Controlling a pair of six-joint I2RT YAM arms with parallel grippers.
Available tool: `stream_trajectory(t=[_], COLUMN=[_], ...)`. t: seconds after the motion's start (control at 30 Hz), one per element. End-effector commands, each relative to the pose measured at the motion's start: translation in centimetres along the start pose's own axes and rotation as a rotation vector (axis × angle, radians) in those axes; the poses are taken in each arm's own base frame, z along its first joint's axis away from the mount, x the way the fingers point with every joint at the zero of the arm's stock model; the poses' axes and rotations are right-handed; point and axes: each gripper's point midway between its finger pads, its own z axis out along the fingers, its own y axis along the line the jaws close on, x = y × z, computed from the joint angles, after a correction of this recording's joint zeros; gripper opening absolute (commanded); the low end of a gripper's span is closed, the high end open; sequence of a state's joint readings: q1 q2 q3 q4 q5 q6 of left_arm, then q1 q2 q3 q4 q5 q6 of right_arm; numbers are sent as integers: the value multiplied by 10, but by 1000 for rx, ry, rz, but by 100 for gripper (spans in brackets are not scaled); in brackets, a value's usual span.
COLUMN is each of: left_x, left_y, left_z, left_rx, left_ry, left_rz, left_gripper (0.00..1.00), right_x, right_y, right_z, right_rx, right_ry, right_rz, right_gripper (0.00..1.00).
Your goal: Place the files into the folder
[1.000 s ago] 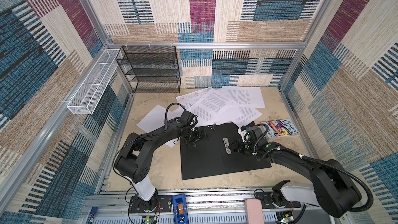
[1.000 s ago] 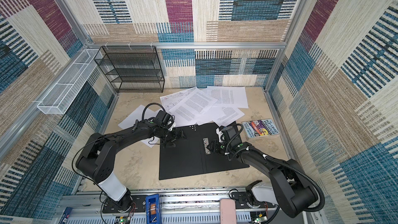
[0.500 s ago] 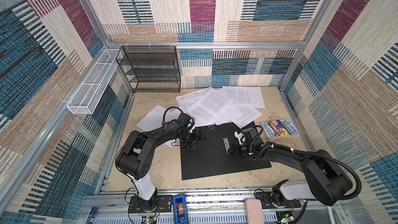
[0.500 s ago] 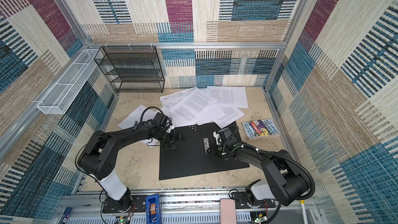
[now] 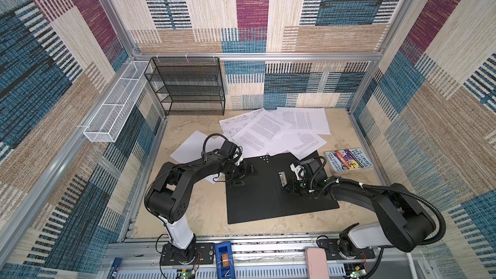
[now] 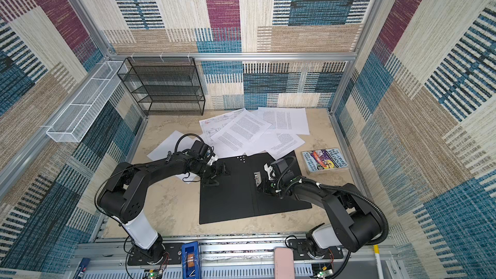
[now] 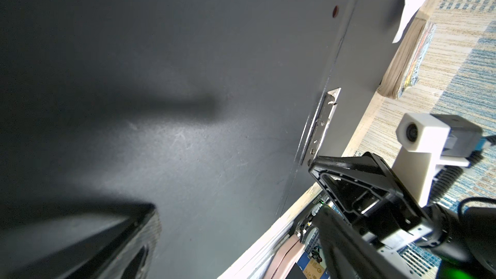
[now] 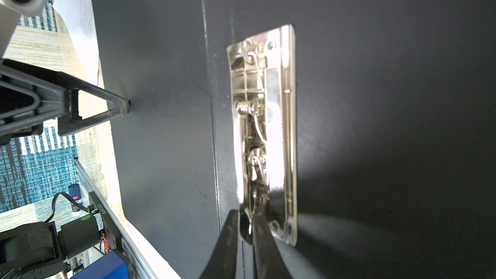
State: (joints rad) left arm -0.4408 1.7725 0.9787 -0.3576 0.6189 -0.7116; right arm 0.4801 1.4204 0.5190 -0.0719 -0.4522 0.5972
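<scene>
Right gripper is pinched on the near end of the shiny metal spine clip, with both black fingers drawn together around its thin lever. Left gripper stands wide open, and one fingertip touches the left panel of the folder near its outer edge.

That flat A4 folder lies opened out with its black inside facing up, near the middle of a beige marbled tabletop. The clip sits just right of the spine crease. Woven patchwork walls of blue, maroon, cream and tan enclose the cell, framed by aluminium rails.

Both black arms reach in low from the front rail with bent elbows. The left arm stretches across a blank sheet. The right arm's wrist sits over the folder's right panel.

A black wire-mesh shelf rack stands in the back left corner. A long white wire basket hangs along the left wall.

The white paper sheets lie loose in an overlapping fan on the table behind the folder. Most carry printed text and one has line drawings. A few corners overlap the folder's far edge, and none lies under the clip. A colourful blue-purple paperback book rests to the right, near the folder's far right corner.
</scene>
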Motion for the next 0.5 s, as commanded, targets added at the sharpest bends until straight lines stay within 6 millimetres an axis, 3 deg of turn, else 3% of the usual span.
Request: stream_trajectory(t=[0.0,0.13,0.47], left_x=[10,8,3], left_y=[52,58,75], left_z=[7,4,1], left_rx=[-210,-236,-298], left_ry=[5,-3,-6], left_rz=[-59,-72,-104], left_gripper=[96,96,98], right_x=[-5,-1,17], right_y=[4,-4,-43], right_z=[2,5,14], right_rx=[-18,0,121], right_ry=[-16,-11,-7], right_rz=[-4,28,169], right_gripper=[9,1,0])
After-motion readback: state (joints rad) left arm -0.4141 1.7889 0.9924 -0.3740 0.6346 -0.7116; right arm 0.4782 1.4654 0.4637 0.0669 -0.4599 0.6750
